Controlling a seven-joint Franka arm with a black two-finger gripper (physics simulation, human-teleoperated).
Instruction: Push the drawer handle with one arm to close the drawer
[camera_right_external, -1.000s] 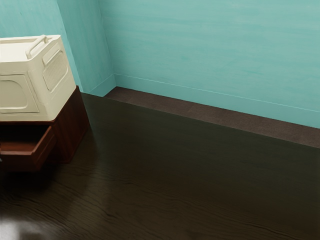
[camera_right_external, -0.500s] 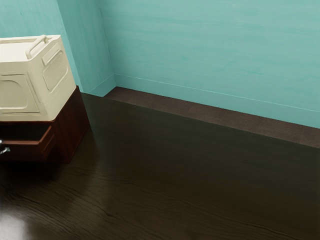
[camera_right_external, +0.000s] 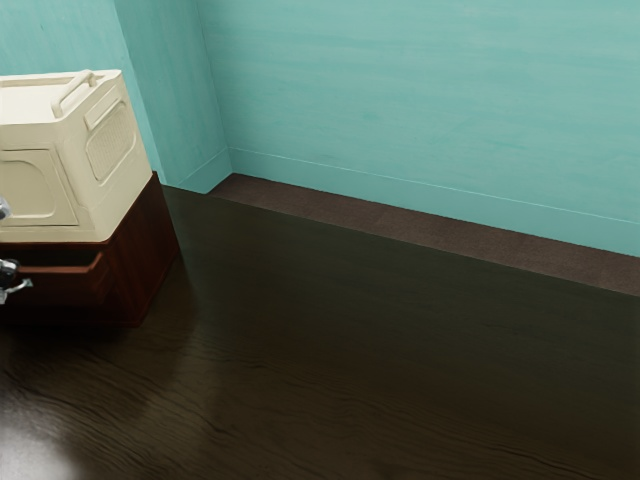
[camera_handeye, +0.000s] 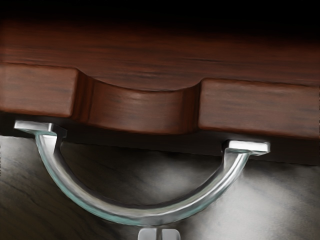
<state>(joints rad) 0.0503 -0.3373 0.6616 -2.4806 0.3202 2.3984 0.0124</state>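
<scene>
The wooden drawer (camera_right_external: 66, 289) remains a little open, so some pushing is left, the gripper (camera_handeye: 159, 234) narrowed, fingertips together, at the curved metal handle (camera_handeye: 150, 215).

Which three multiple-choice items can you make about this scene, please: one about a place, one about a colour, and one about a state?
1. Where is the cream box?
A) inside the drawer
B) on top of the wooden cabinet
C) against the exterior view's right edge

2. What colour is the drawer's handle?
A) silver
B) yellow
C) red

3. How is the drawer?
A) fully closed
B) taken out of the cabinet
C) partly open

Right letters:
1: B, the exterior view shows the box's base resting on the cabinet.
2: A, the wrist view shows a curved handle of shiny grey metal.
3: C, in the exterior view its front stands out from the cabinet, with a dark opening behind it.
</scene>
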